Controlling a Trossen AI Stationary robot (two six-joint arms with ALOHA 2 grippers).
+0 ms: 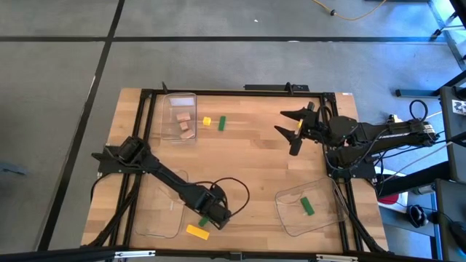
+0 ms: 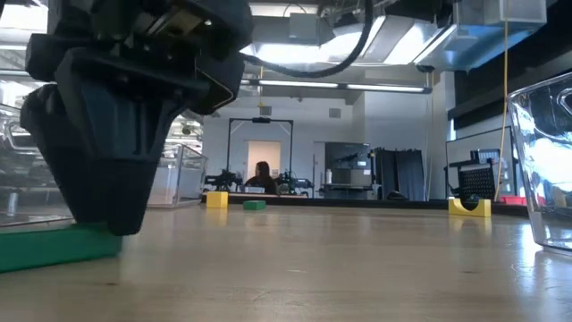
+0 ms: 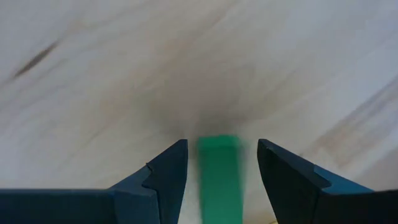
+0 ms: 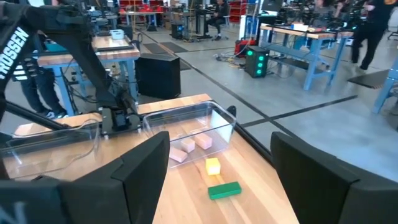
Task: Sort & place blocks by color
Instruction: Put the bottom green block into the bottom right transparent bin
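My left gripper (image 1: pixel 211 216) is low over the table near its near edge, open. Its fingers stand on either side of a green block (image 3: pixel 219 171) that lies flat on the wood, with a gap on each side in the left wrist view. The low view shows the same green block (image 2: pixel 54 246) under that gripper. A yellow block (image 1: pixel 197 231) lies just beside it. My right gripper (image 1: pixel 280 122) hovers open above the table's far right part. A yellow block (image 4: pixel 213 165) and a green block (image 4: pixel 224 190) lie next to the far-left tray (image 1: pixel 180 116), which holds tan blocks (image 4: pixel 189 148).
A clear tray (image 1: pixel 306 211) at the near right holds one green block (image 1: pixel 307 206). Another clear tray (image 1: pixel 162 211) sits at the near left, close beside the left arm. A black frame runs along the table's edges. Bare wood lies in the table's middle.
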